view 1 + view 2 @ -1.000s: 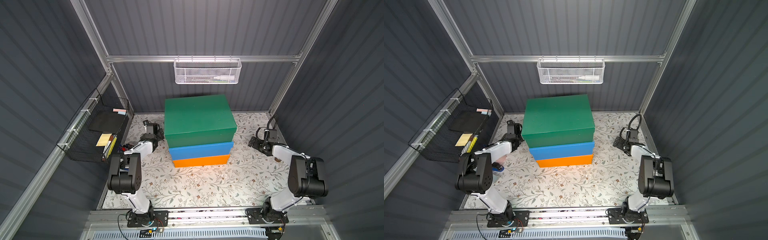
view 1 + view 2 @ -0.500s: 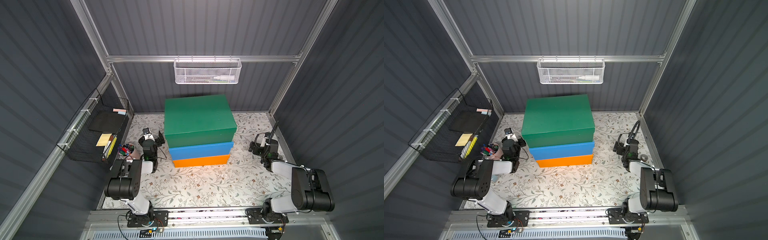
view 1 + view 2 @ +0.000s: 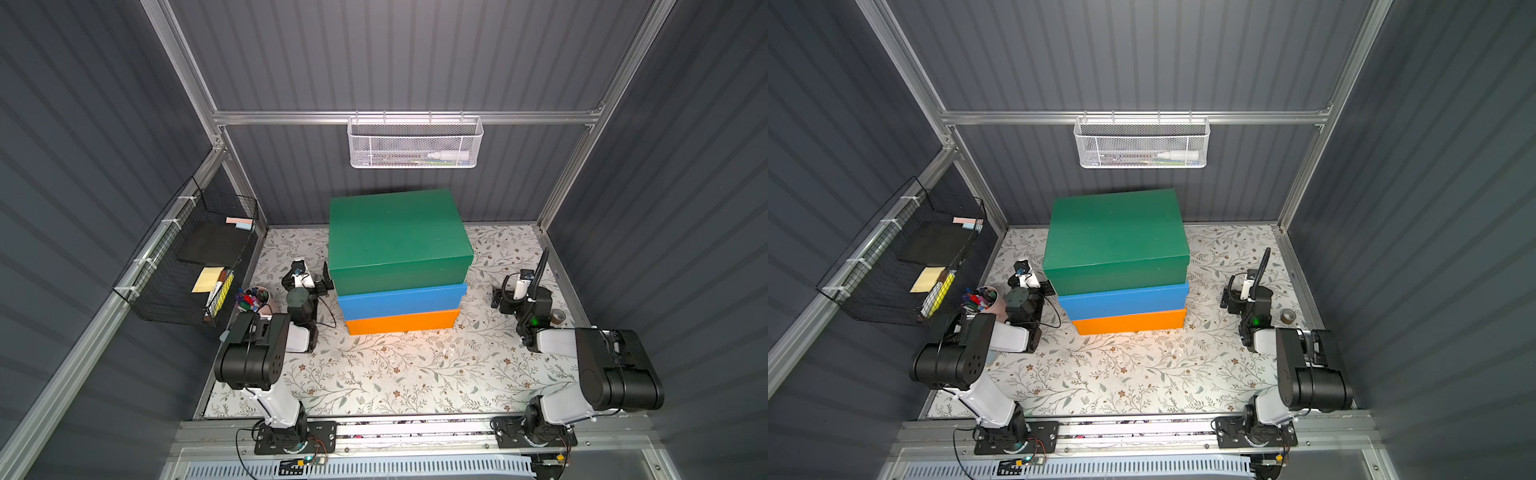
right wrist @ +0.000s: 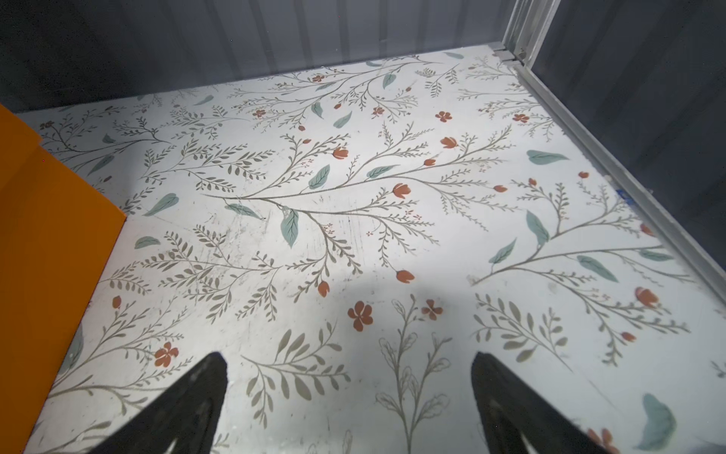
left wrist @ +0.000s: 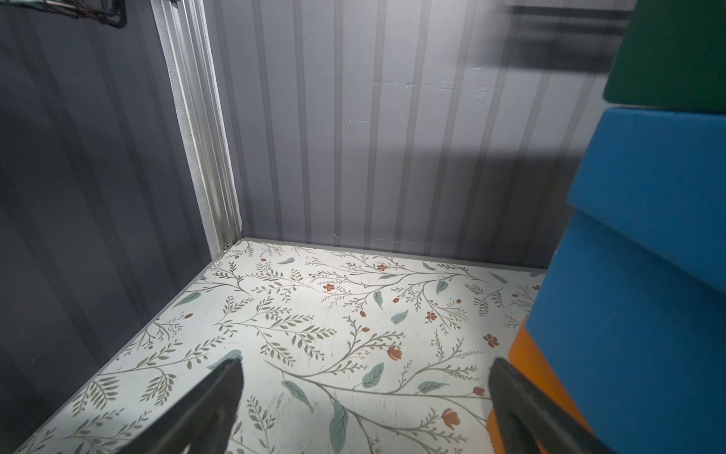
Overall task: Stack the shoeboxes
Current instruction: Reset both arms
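Note:
The three shoeboxes stand in one stack at the back middle of the table in both top views: green (image 3: 397, 232) on top, blue (image 3: 401, 299) under it, orange (image 3: 403, 324) at the bottom. My left gripper (image 3: 308, 279) is raised just left of the stack, open and empty. In the left wrist view (image 5: 363, 377) one finger is close beside the orange box (image 5: 522, 365), with the blue box (image 5: 648, 236) above. My right gripper (image 3: 515, 297) is right of the stack, apart from it, open over bare table (image 4: 349, 373). The orange box (image 4: 51, 243) shows at that view's edge.
A cup of markers (image 3: 251, 299) stands left of my left arm. A tape roll (image 3: 557, 318) lies by the right wall. A black wire basket (image 3: 199, 266) hangs on the left wall and a white mesh basket (image 3: 415, 143) on the back wall.
My left gripper has risen a little, and both grippers have kept near the stack's sides, staying open. The stack has not moved.

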`<state>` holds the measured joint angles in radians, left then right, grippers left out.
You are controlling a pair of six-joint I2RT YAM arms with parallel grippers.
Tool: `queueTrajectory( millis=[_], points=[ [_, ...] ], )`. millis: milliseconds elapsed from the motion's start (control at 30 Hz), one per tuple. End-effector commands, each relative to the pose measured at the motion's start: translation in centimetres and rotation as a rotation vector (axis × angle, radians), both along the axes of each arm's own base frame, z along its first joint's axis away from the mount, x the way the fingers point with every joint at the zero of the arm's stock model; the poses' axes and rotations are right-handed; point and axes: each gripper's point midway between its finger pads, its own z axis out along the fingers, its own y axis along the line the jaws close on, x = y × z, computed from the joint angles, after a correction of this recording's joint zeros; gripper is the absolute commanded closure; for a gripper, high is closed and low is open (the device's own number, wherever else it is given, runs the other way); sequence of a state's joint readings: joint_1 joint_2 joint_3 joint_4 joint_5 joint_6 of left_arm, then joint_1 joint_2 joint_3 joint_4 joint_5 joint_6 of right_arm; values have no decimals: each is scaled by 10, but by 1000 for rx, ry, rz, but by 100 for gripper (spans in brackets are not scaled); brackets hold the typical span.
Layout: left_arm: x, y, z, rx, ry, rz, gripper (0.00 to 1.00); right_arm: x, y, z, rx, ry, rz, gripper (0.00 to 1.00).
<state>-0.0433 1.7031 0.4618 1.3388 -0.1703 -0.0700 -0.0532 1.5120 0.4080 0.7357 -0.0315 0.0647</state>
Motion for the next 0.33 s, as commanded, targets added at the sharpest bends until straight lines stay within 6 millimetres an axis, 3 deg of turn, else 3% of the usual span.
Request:
queueTrajectory(
  millis=[0, 300],
  points=[
    [1, -4, 7, 18, -26, -14, 0, 8, 2, 14, -15, -46, 18, 1],
    [1, -8, 8, 22, -31, -28, 0, 8, 2, 15, -16, -47, 18, 1]
  ],
)
